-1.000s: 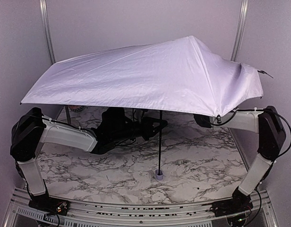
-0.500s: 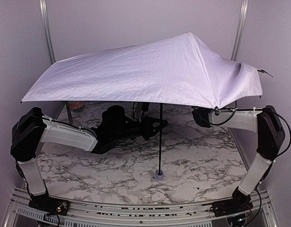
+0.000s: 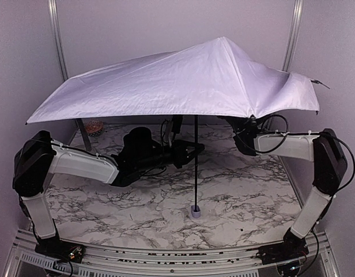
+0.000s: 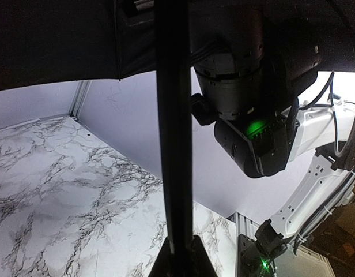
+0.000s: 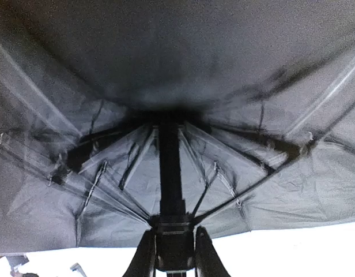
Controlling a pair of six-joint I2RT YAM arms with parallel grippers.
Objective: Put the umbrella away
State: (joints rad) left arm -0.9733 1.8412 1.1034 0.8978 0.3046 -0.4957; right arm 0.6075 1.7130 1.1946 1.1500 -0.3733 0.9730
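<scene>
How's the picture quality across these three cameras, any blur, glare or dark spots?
Top external: evenly lit, sharp, though the umbrella shades the table. Left wrist: the shaft is a soft dark silhouette against a bright wall; a green light glows on the right arm. Right wrist: dim and grainy under the canopy, white blown out along the bottom.

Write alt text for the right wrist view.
Underside of the open, black-lined umbrella: thin ribs fan out from the shaft, and the right gripper clasps the sliding hub at bottom centre.
</scene>
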